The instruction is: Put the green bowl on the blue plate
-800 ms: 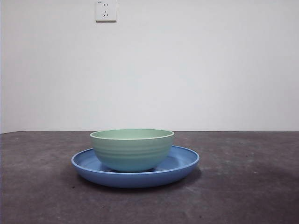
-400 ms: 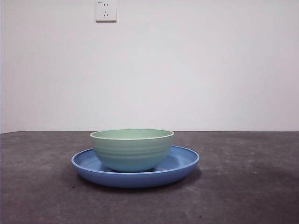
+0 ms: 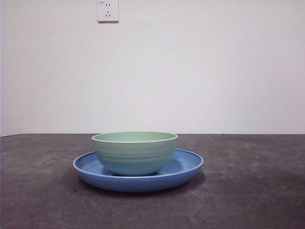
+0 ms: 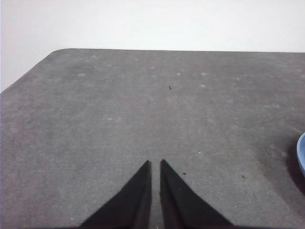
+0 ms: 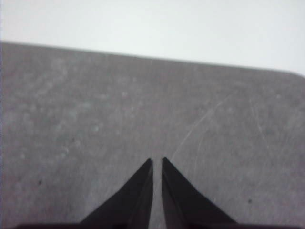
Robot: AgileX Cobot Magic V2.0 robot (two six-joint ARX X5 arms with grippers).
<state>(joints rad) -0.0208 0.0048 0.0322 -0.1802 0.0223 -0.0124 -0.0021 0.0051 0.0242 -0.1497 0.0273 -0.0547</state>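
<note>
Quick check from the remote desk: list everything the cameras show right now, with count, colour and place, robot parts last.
bowl: one, pale mint green, upright on the plate, near the table's middle in the front view.
plate: one, blue, flat on the table under the bowl; its edge also shows at the side of the left wrist view.
table: one, dark grey, speckled, carrying the plate.
wall: white, behind the table.
socket: one, white, high on the wall.
left tool: one, black, jaws nearly together, holding nothing, over bare table beside the plate.
right tool: one, black, jaws nearly together, holding nothing, over bare table.
</note>
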